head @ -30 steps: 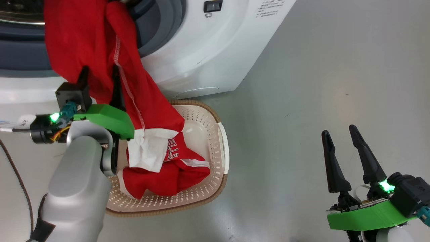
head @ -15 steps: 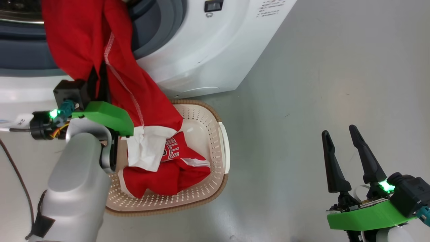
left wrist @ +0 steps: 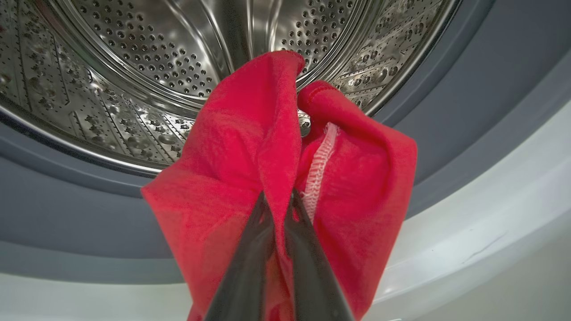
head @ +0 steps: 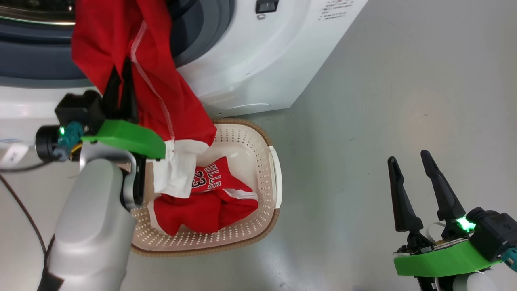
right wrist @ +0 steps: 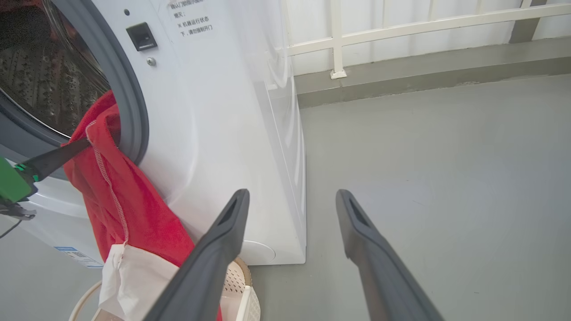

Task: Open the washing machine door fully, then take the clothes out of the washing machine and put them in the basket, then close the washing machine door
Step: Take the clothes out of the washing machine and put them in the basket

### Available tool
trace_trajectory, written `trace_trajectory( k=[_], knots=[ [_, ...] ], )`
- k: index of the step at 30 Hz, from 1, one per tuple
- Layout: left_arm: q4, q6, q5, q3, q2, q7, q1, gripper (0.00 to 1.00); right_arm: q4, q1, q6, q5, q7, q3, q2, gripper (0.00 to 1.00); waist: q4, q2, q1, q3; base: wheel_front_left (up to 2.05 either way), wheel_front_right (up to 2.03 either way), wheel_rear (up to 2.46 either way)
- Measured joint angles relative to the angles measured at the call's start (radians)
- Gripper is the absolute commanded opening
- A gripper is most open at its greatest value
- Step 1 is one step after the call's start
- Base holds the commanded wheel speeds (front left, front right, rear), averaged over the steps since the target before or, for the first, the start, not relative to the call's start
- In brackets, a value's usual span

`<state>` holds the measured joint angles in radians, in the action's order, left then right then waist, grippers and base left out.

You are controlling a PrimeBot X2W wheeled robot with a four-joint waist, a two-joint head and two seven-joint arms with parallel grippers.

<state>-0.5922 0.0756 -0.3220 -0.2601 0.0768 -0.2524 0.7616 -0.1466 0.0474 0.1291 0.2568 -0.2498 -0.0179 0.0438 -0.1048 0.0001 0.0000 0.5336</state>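
Observation:
A red garment of the clothes (head: pixel 161 93) hangs from the washing machine (head: pixel 258 60) mouth, over the grey gasket, with its white end in the basket (head: pixel 276 178). My left gripper (head: pixel 121 76) is shut on a fold of it just below the opening. In the left wrist view the left gripper (left wrist: pixel 279 196) pinches the red fabric (left wrist: pixel 232 147) in front of the steel drum (left wrist: pixel 134 67). Another red jersey (head: pixel 206 206) with white lettering lies in the basket. My right gripper (head: pixel 407 156) stands open over bare floor, far right. The washing machine door is out of view.
The basket stands on the grey floor (head: pixel 383 81) against the machine's front. A dark cable (head: pixel 20 210) runs along the floor at the left. In the right wrist view a white railing (right wrist: pixel 401 31) and a low kerb lie behind the machine.
My left gripper's fingers have closed on the hanging red garment. The head camera has shifted slightly. The right arm has not moved.

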Motion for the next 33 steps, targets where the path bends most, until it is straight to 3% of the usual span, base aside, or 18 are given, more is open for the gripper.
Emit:
trace_trajectory(
  k=[10, 22, 28, 33],
  knots=[
    [0.253, 0.020, 0.001, -0.010, 0.019, 0.001, -0.161, 0.00, -0.003, 0.000, 0.000, 0.000, 0.000, 0.008, 0.000, 1.00, 0.016, 0.0000, 0.0000, -0.002, 0.00, 0.00, 0.00],
    [0.532, 0.078, 0.008, -0.072, 0.026, 0.110, -0.400, 0.00, -0.010, 0.000, 0.000, 0.000, 0.000, 0.028, 0.000, 1.00, 0.045, 0.0000, 0.0000, 0.007, 0.00, 0.00, 0.00],
    [0.515, 0.078, -0.016, -0.105, 0.023, 0.138, -0.451, 0.00, -0.012, 0.000, 0.000, 0.000, 0.000, 0.027, 0.000, 1.00, 0.045, 0.0000, 0.0000, 0.010, 0.00, 0.00, 0.00],
    [0.386, 0.059, -0.033, -0.120, 0.017, 0.138, -0.449, 0.00, -0.012, 0.000, 0.000, 0.000, 0.000, 0.026, 0.000, 1.00, 0.039, 0.0000, 0.0000, 0.013, 0.00, 0.00, 0.00]
  ],
)
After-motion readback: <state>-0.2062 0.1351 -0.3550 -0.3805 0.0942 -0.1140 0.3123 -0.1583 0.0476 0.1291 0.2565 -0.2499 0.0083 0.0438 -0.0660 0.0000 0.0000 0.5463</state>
